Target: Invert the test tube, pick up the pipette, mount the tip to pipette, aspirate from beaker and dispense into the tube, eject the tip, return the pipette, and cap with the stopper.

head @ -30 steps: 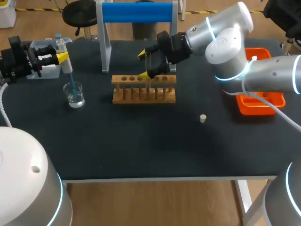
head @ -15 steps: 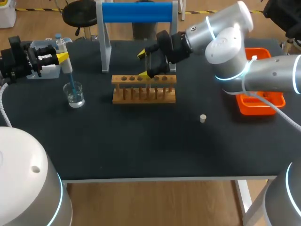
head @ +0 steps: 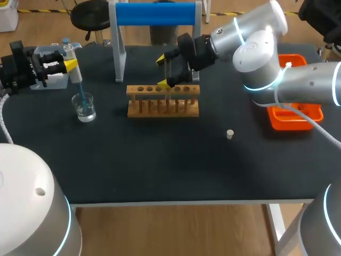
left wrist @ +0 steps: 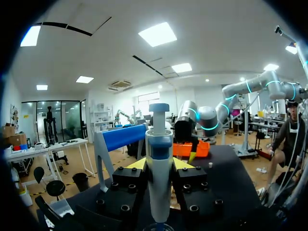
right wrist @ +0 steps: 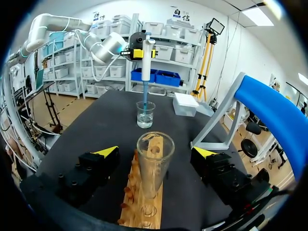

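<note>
Nearest on the black table (head: 160, 165) is the small white stopper (head: 229, 134). It lies alone on the open surface, well apart from the rack and from both grippers.

Further back, near the middle, stands the wooden rack (head: 162, 102) with a row of holes along its top bar. The test tube (right wrist: 155, 161) stands upright in it with its open mouth up. Which hole holds the tube cannot be told.

The right gripper (head: 165, 73) hangs over the rack, reaching in from the right side. Its fingers are spread wide, one on each side of the tube. Neither yellow tip touches the glass, so the tube is straddled but not held.

To the left of the rack stands the glass beaker (head: 84, 108), holding a little clear liquid. The blue tip (head: 81, 90) is mounted on the pipette and slants down into the beaker's mouth.

Above the beaker, the pipette (left wrist: 159, 178) is clamped between the fingers of the left gripper (head: 71, 64). The fingers press its white body from both sides, and the blue plunger end points up.

At the right edge, partly hidden behind the right arm, lies an orange tray (head: 295, 118).

Farthest back is a white frame with a blue top bar (head: 154, 13), at the table's far edge behind the rack.
</note>
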